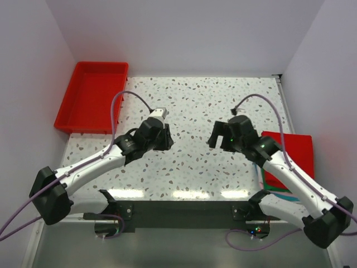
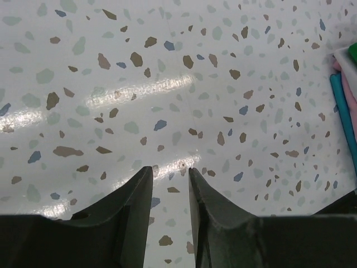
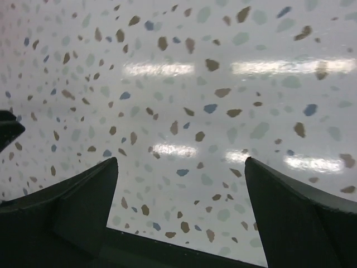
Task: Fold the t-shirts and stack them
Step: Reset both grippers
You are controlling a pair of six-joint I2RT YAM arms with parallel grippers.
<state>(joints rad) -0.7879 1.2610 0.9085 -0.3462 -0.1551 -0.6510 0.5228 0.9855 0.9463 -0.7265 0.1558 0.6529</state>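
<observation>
A stack of folded t-shirts lies at the table's right edge, a plain red one on top, with green and teal edges showing below. Pink and teal edges of the stack show at the right of the left wrist view. My left gripper hovers over bare table left of centre, its jaws a narrow gap apart and empty. My right gripper hovers right of centre, wide open and empty, left of the stack.
A rigid red plastic tray stands at the back left corner, nothing visible in it. The speckled table has white walls on three sides. The two grippers face each other across a short gap at mid-table.
</observation>
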